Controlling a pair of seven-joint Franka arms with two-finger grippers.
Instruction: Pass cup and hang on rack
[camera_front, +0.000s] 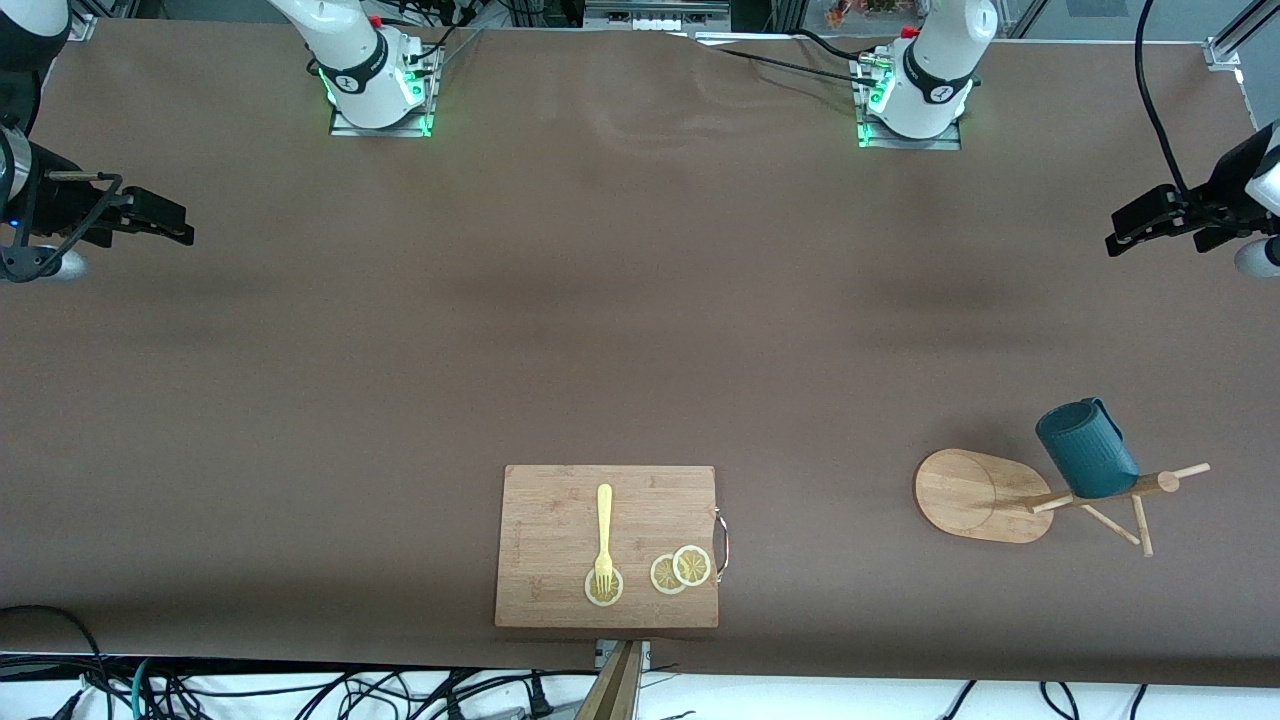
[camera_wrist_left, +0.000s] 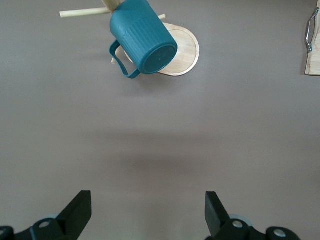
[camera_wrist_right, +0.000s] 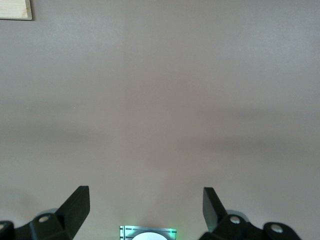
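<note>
The dark teal cup (camera_front: 1085, 450) hangs tilted on a peg of the light wooden rack (camera_front: 975, 495), near the left arm's end of the table and close to the front camera. In the left wrist view the cup (camera_wrist_left: 142, 40) shows its flat bottom and side handle, with the rack's oval base (camera_wrist_left: 185, 47) under it. My left gripper (camera_front: 1125, 232) waits open and empty over the table's edge at the left arm's end, well away from the rack; its fingers (camera_wrist_left: 79, 207) stand wide apart. My right gripper (camera_front: 160, 218) waits open and empty at the right arm's end.
A rectangular wooden cutting board (camera_front: 560, 520) lies at the middle of the table's edge nearest the front camera. It carries a yellow fork (camera_front: 603, 530) and lemon slices (camera_front: 680, 570). Brown cloth covers the table. Both arm bases stand along the edge farthest from the front camera.
</note>
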